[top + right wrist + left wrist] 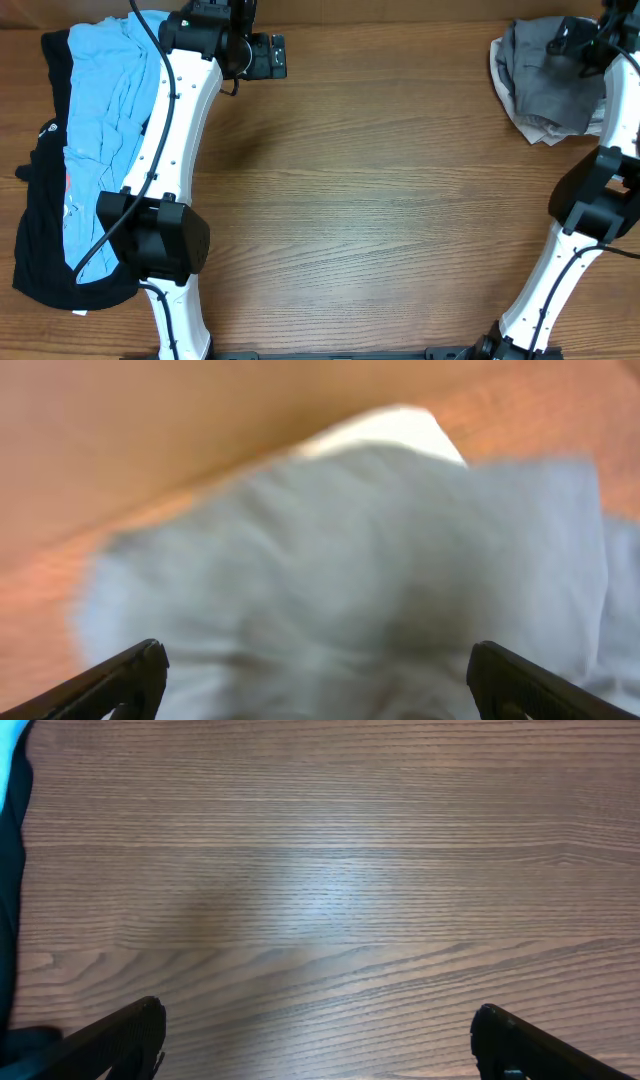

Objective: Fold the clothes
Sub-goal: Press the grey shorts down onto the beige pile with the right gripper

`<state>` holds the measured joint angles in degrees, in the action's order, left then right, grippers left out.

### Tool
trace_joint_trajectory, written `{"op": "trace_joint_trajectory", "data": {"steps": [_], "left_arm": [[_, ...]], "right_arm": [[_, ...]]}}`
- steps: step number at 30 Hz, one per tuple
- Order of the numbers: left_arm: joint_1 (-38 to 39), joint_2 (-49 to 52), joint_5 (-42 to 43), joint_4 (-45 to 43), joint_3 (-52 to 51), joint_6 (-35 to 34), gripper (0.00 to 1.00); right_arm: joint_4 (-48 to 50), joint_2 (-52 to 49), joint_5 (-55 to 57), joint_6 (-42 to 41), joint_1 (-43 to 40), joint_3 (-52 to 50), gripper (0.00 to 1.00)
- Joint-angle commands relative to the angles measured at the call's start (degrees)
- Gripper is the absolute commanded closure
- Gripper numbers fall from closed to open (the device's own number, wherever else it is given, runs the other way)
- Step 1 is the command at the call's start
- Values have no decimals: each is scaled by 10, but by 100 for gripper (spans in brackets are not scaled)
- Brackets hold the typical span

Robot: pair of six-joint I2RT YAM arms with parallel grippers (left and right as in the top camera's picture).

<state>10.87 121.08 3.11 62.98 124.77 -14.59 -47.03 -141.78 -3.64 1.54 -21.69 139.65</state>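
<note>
The grey shorts (545,75) lie bunched at the table's far right corner, pale lining showing at their lower edge. In the right wrist view they (350,560) fill the lower middle of the frame, blurred. My right gripper (315,670) is open just above them; in the overhead view it (585,40) hangs over their right part. A light-blue shirt (105,110) lies on a black garment (45,240) at the far left. My left gripper (318,1035) is open and empty over bare wood; in the overhead view it (262,55) sits at the far edge, right of the shirt.
The wooden table (380,200) stretches between the two piles. The left arm's white links (175,150) run along the shirt's right side. The right arm's base (437,351) stands at the front right. A sliver of blue and black cloth (12,840) shows at the left wrist view's edge.
</note>
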Motion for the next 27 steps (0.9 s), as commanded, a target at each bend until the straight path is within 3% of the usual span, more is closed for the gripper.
{"op": "trace_joint_trajectory", "data": {"steps": [1, 13, 21, 27], "left_arm": [[4, -4, -8, -1, 6, 9, 0], [4, -4, -8, -2, 6, 9, 0], [4, -4, -8, -2, 6, 9, 0], [4, -4, -9, -2, 6, 9, 0]], "right_arm": [[26, 1, -14, 3, 19, 16, 0], [62, -129, -14, -6, 21, 14, 0], [12, -64, -13, -14, 21, 104, 0], [-41, -18, 113, -38, 17, 153, 0]]}}
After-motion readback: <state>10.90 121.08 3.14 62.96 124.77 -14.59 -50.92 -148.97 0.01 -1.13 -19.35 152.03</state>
